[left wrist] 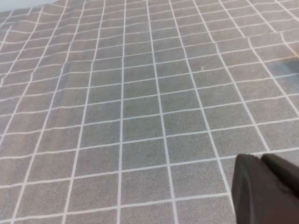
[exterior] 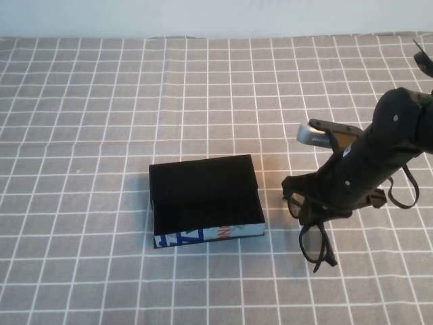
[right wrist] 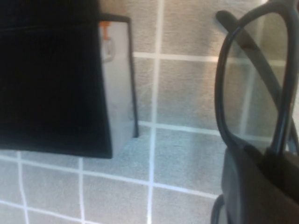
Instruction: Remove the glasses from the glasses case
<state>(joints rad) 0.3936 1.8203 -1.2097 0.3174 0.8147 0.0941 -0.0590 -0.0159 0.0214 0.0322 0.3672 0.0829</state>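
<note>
The left gripper (left wrist: 266, 189) does not appear in the high view. Only its own wrist view shows it, as dark finger tips at one corner above bare grey checked tablecloth (left wrist: 140, 116). The two tips lie side by side with only a thin seam between them, so the pincer looks clenched, with nothing in it.

Moving right across the high view, the glasses case (exterior: 205, 198) lies flat near the middle of the cloth. Its top is black, and the white side printed in blue and orange faces 6 o'clock, toward the robot. The right wrist view shows that white side with an orange mark near its edge. The case stands alone, clear of both grippers.

To the right of the case, at about 3 o'clock from it, the right arm reaches in from the right edge. The right gripper (exterior: 312, 206) is clenched on the glasses (exterior: 312, 238), gripping them at the middle of the frame. One lens rim and a thin arm hang below the fingers toward 6 o'clock, near the cloth; whether they touch it cannot be told. In the right wrist view the rim (right wrist: 252, 79) curves up from the dark finger (right wrist: 252, 186), and the case sits beside it, apart.
</note>
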